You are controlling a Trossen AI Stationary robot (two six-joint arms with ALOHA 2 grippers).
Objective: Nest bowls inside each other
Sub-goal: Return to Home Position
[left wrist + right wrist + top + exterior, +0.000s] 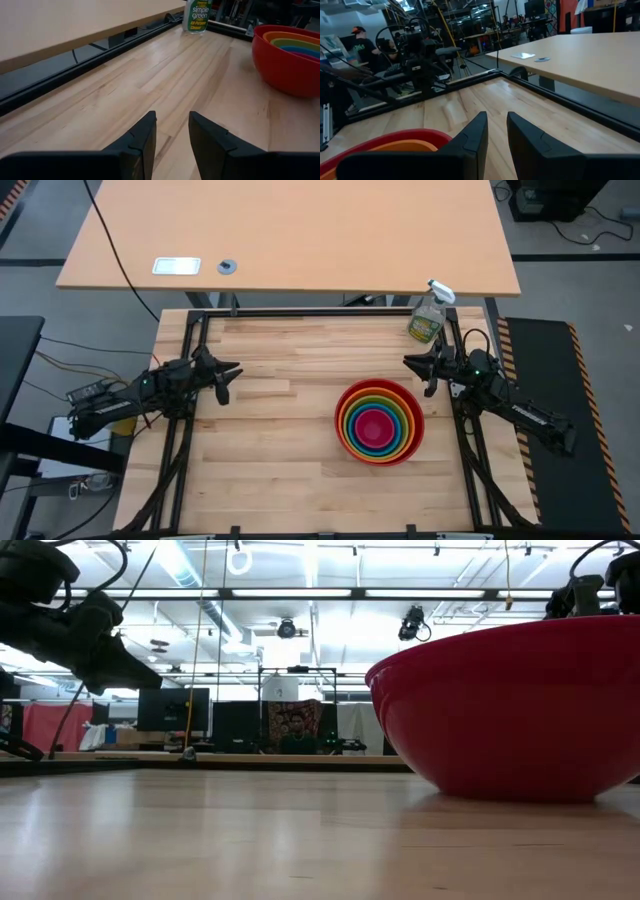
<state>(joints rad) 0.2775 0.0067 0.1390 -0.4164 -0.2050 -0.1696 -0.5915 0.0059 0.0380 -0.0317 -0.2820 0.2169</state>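
Note:
The bowls [380,422] sit as one nested stack on the wooden table, right of its middle. The red bowl [520,705] is outermost and rests on its base; orange, green and blue rims [295,42] show inside it, with pink at the centre. My left gripper [232,375] hovers at the table's left edge, well away from the stack, open and empty [172,125]. My right gripper [410,365] hovers at the right edge, just beyond the stack's far right side. It is open by a narrow gap [497,125] and holds nothing.
A clear spray bottle [430,315] with a green label stands at the table's far right corner [196,15]. A black frame rail [320,312] runs along the table's far edge, with a tan desk [290,240] behind it. People sit in the room beyond.

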